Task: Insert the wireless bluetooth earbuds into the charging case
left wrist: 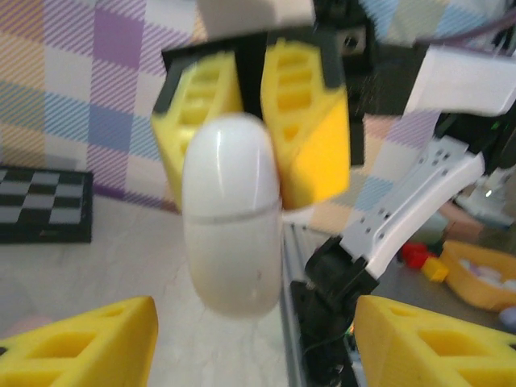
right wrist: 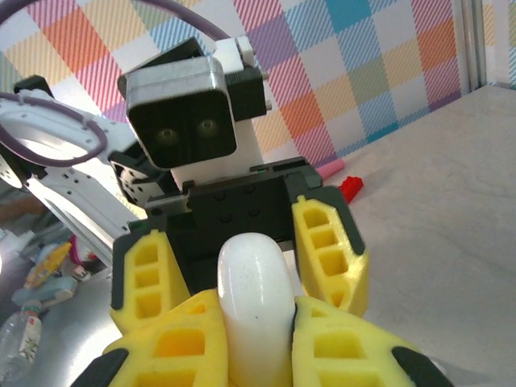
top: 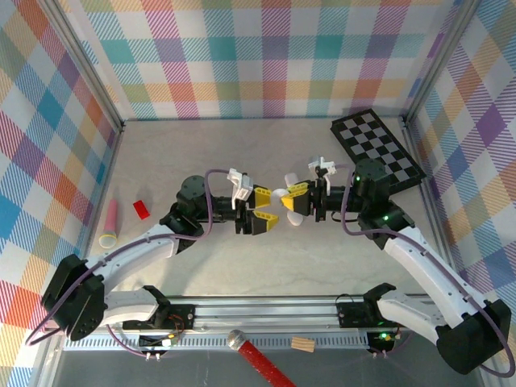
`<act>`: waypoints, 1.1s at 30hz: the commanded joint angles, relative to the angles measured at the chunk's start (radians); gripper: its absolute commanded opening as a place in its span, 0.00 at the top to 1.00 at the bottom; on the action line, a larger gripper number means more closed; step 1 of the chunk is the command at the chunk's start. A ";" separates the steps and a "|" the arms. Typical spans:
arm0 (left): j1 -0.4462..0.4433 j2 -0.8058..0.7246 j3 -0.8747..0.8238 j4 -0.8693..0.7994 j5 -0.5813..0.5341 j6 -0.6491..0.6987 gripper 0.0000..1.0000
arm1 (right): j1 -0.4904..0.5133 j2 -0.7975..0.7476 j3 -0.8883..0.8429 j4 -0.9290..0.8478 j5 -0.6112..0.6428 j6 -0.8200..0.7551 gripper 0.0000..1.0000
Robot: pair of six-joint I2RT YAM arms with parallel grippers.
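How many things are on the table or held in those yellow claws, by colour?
White case, held: 1
Pink stick: 1
Red block: 1
Black-and-white checkerboard: 1
Total: 4

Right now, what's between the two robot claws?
A white charging case, clamped in the right gripper facing the open left gripper; clearest in the left wrist view.

left gripper [top: 269, 210] and right gripper [right wrist: 256, 310] crowded round the charging case [left wrist: 230, 226] mid-table, open tabletop [top: 242, 149] behind, checkerboard [top: 377, 150] far right
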 commanded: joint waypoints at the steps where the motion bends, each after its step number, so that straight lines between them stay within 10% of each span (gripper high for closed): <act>1: -0.007 -0.045 0.051 -0.236 -0.026 0.185 0.39 | 0.014 0.016 0.059 -0.155 0.021 -0.144 0.90; 23: -0.013 -0.044 0.031 -0.151 0.010 0.107 0.82 | 0.079 0.037 0.051 -0.158 0.074 -0.191 0.90; 33: -0.014 -0.081 0.020 -0.195 0.023 0.168 0.92 | 0.078 0.027 0.058 -0.156 0.354 -0.100 0.50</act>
